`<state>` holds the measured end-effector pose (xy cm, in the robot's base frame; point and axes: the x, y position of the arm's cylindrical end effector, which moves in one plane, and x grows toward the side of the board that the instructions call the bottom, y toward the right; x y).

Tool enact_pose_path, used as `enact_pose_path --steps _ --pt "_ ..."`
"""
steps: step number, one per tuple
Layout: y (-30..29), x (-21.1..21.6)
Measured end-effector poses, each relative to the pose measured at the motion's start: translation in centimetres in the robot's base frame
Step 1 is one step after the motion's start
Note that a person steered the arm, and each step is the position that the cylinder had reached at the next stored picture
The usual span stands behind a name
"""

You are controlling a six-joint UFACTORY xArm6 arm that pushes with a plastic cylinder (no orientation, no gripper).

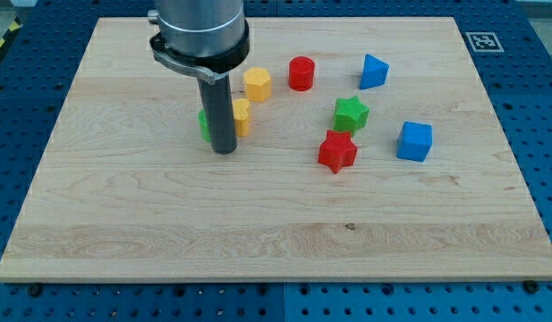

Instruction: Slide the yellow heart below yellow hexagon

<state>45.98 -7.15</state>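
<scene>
Our rod upright, my tip (224, 150) on the wooden board (123, 224), touching the yellow heart (242, 117) on its left, yellow hexagon (257, 84) just beyond, no jaws, fiducial marker (482, 41) far right.

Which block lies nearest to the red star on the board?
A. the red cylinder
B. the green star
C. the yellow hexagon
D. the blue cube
B: the green star sits just above the red star, almost touching it, while the blue cube, the red cylinder and the yellow hexagon all lie clearly farther away.
</scene>
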Motion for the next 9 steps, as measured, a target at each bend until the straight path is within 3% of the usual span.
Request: enact_pose_path --steps 4,9 --pt "2.4 -1.3" --pt "0.4 -3.2"
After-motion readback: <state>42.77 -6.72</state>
